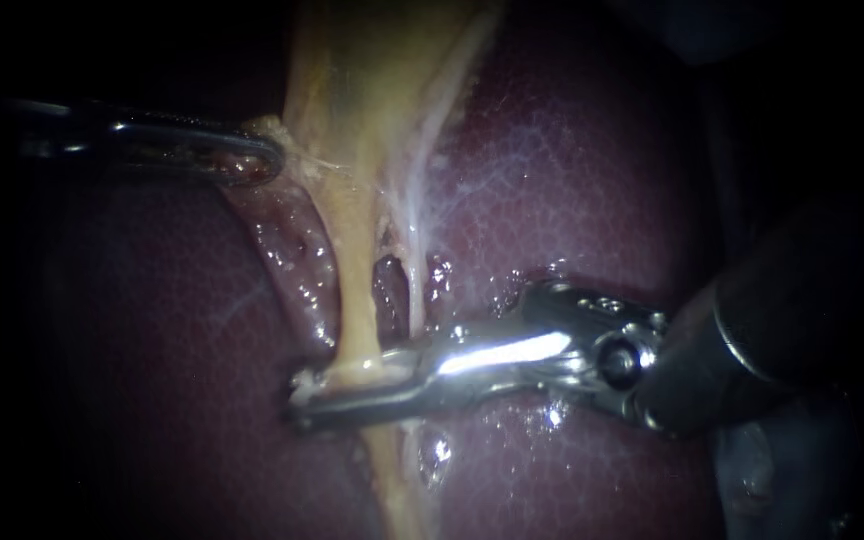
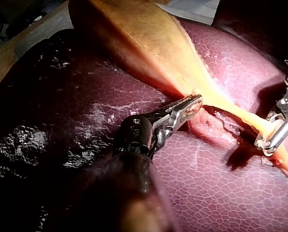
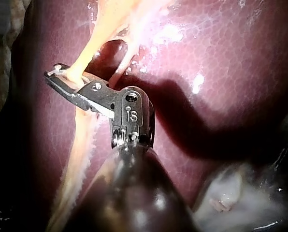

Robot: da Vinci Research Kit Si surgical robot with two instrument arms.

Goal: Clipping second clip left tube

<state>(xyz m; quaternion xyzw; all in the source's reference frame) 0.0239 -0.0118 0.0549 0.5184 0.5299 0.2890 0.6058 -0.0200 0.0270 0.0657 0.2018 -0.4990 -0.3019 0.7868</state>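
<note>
The yellow left tube (image 1: 352, 300) runs down from the gallbladder (image 1: 372, 70) over the dark red liver (image 1: 572, 150). A thinner whitish right tube (image 1: 414, 280) lies just beside it. My right instrument (image 1: 307, 392) comes in from the right, and its long metal jaws lie across the left tube, closed on it from both sides. The right wrist view shows the same grip (image 3: 57, 76). My left instrument (image 1: 257, 160) enters from the left, its jaws shut on the tissue at the gallbladder's edge, also seen in the left wrist view (image 2: 190, 107). I see no clip on either tube.
Wet, raw red tissue (image 1: 297, 260) lines the dissected groove between the left instrument and the tubes. A small dark window (image 1: 389, 285) opens between the two tubes. Pale tissue (image 3: 231, 193) lies beside the right instrument's shaft.
</note>
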